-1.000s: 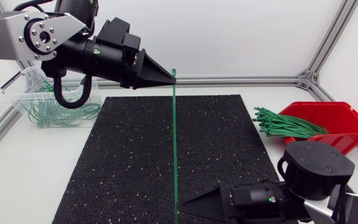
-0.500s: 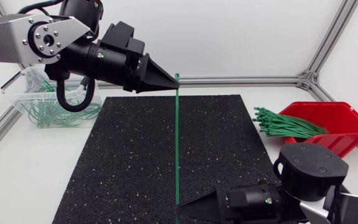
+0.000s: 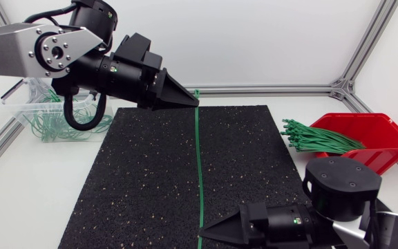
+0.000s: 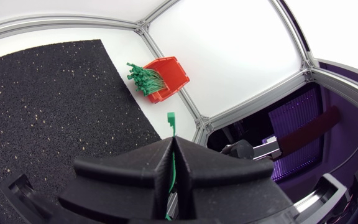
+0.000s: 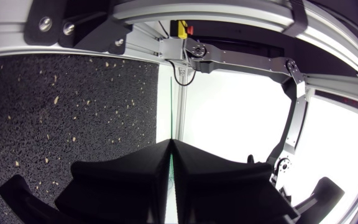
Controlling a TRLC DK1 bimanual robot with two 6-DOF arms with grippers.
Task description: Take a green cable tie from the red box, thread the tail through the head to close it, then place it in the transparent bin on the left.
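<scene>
One green cable tie (image 3: 199, 166) hangs in a slight bow over the black mat (image 3: 144, 180), held at both ends. My left gripper (image 3: 195, 102), reaching in from the back left, is shut on it near the head. In the left wrist view the tie's head (image 4: 171, 118) pokes out just ahead of my left gripper (image 4: 174, 140). At the front edge my right gripper (image 3: 202, 236) is shut on the tail; the thin tail (image 5: 168, 163) shows between the closed fingers of my right gripper (image 5: 169, 144). The red box (image 3: 382, 131) with a bundle of green ties (image 3: 316, 138) stands at the right. The transparent bin (image 3: 30, 114) is at the back left.
The transparent bin holds several closed green tie loops (image 3: 71, 124), partly hidden behind my left arm. An aluminium frame rail (image 3: 275, 89) runs along the back of the table. From the left wrist view the red box (image 4: 169, 78) lies far ahead beside the mat.
My right gripper has shut on the tie's tail. The left gripper has moved a little right and down with the head end, so the tie now slants slightly.
</scene>
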